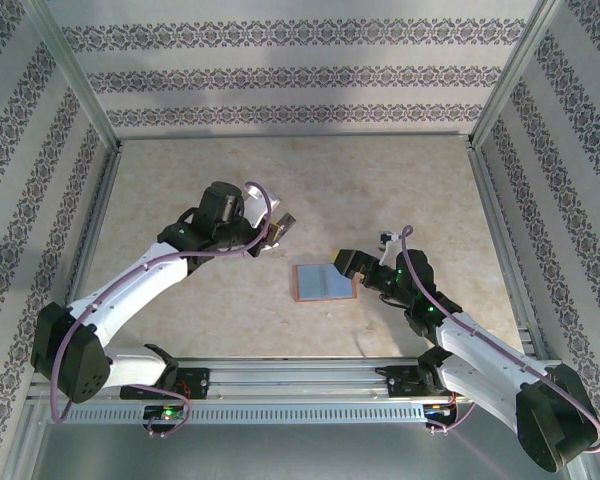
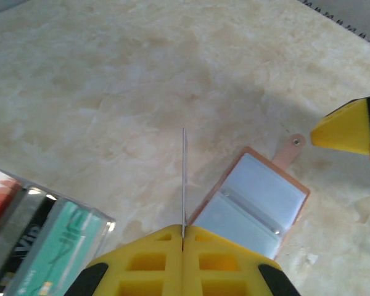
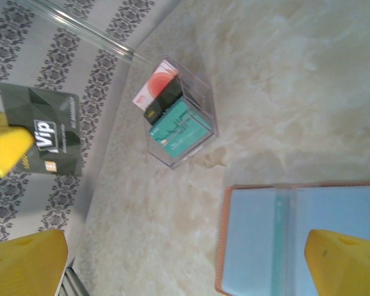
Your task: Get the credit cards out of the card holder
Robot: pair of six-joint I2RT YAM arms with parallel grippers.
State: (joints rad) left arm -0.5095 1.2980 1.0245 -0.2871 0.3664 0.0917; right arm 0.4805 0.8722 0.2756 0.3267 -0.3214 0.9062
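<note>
The card holder (image 1: 323,283) lies open and flat on the table, reddish-brown outside with a grey-blue lining (image 2: 253,200) (image 3: 283,240). My left gripper (image 1: 283,228) (image 2: 184,229) hovers to its left, shut on a dark credit card (image 3: 55,129) marked VIP, which shows edge-on (image 2: 184,179) in the left wrist view. More credit cards in red-white, dark and teal stand in a clear box (image 3: 176,117) (image 2: 40,237). My right gripper (image 1: 352,268) (image 3: 185,271) is open at the holder's right edge, nothing between its fingers (image 3: 348,265).
A snap tab (image 2: 290,151) sticks out from the holder's right edge. Patterned walls and metal frame posts (image 1: 90,90) enclose the marble-look table (image 1: 400,190). A rail (image 1: 300,375) runs along the near edge by the arm bases.
</note>
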